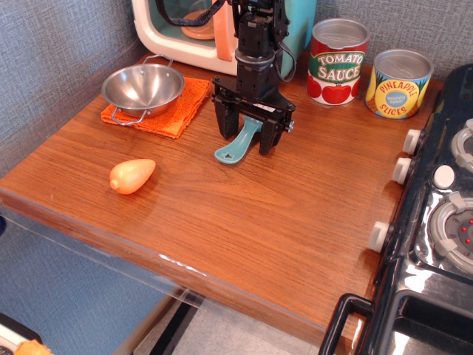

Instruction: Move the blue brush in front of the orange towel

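Observation:
The blue brush lies on the wooden counter, its handle pointing front-left; its bristle end is hidden behind the gripper. My gripper is open, lowered over the brush, one finger on each side of the handle. The orange towel lies at the back left, to the left of the brush, with a steel bowl resting on it.
An orange egg-shaped toy lies front-left. A toy microwave stands at the back. A tomato sauce can and a pineapple can stand back right. A black stove borders the right side.

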Available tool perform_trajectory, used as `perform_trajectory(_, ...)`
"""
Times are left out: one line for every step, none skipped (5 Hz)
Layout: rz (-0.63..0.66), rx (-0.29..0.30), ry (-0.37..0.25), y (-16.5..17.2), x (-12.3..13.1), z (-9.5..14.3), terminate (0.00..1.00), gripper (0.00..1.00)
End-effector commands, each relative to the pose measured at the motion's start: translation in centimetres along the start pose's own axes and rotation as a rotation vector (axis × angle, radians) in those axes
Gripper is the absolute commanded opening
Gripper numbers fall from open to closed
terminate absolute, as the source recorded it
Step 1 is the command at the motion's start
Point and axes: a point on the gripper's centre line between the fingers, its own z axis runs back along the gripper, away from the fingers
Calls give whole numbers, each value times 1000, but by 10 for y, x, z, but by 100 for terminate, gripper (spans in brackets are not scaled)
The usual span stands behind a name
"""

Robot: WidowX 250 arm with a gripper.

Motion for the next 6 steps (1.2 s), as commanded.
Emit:
perform_trajectory(25, 2, -44, 12, 1, 13, 0, 0)
perform_trajectory(11, -16, -56, 11, -2, 21, 0, 0)
perform_trajectory(-14, -61, -93, 7, -7, 42, 0, 0)
perform_trajectory(10, -141, -173, 15, -19, 80, 0, 0)
perform_trajectory(61, -167, -208, 43, -43, 100, 0, 0)
perform_trajectory(136, -119, -188, 84, -77, 98, 0, 0)
